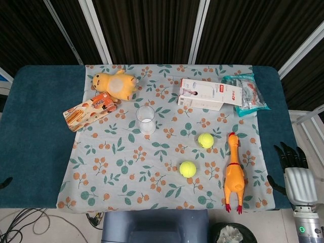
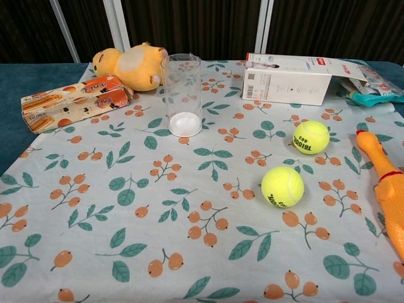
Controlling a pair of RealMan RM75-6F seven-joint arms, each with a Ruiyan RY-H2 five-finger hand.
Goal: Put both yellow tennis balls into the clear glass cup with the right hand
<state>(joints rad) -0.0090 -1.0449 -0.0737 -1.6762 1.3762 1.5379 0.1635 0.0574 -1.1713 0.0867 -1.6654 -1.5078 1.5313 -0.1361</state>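
Clear glass cup [image 2: 182,95] is standing upright on the floral cloth [image 2: 126,208], cylindrical, smooth, with something white at its bottom. Two fuzzy yellow tennis balls are lying apart from the cup, toward the rubber chicken [image 1: 234,172]: the farther ball [image 2: 311,137] is showing dark print, not cleanly readable; the nearer ball [image 2: 282,186] is sitting just in front of it. Right hand [image 1: 295,174] is hanging off the table edge, beyond the chicken, well apart from both balls, fingers spread, holding nothing. Left hand is barely showing; state unclear.
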